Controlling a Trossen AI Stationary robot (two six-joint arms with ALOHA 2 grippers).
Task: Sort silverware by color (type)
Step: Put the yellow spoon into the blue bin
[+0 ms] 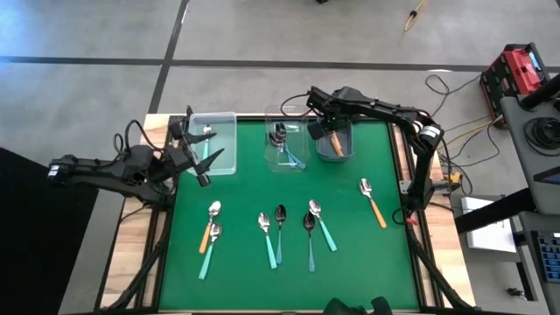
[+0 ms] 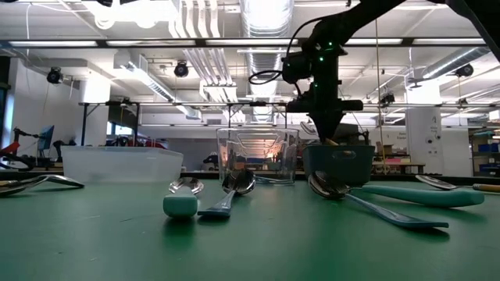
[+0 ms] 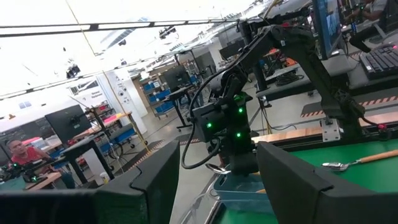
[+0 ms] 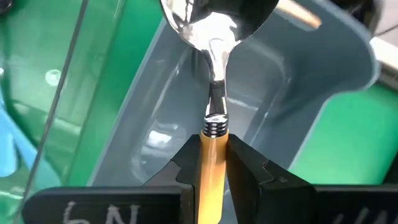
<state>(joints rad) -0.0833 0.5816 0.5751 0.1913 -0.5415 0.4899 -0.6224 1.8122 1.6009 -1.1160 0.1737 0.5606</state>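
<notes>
Right gripper (image 4: 211, 165) clamped on an orange-handled spoon (image 4: 211, 124) over the grey bin (image 1: 335, 144), at about one o'clock on the green table (image 1: 350, 254).

Its two fingers pinch the orange handle, bowl end pointing sideways over the bin. At twelve o'clock, a clear bin (image 1: 287, 147) holds blue-handled spoons (image 1: 289, 153); at eleven o'clock, a second clear bin (image 1: 214, 142) holds one spoon (image 1: 206, 133). Left gripper (image 1: 203, 162) hangs beside that bin, fingers apart, holding nothing. Loose on the table: two more orange-handled spoons, one at three o'clock (image 1: 373, 203) and one at eight o'clock (image 1: 210, 226), and three teal-handled and two blue-handled spoons (image 1: 278, 229) spread from six to eight o'clock.
</notes>
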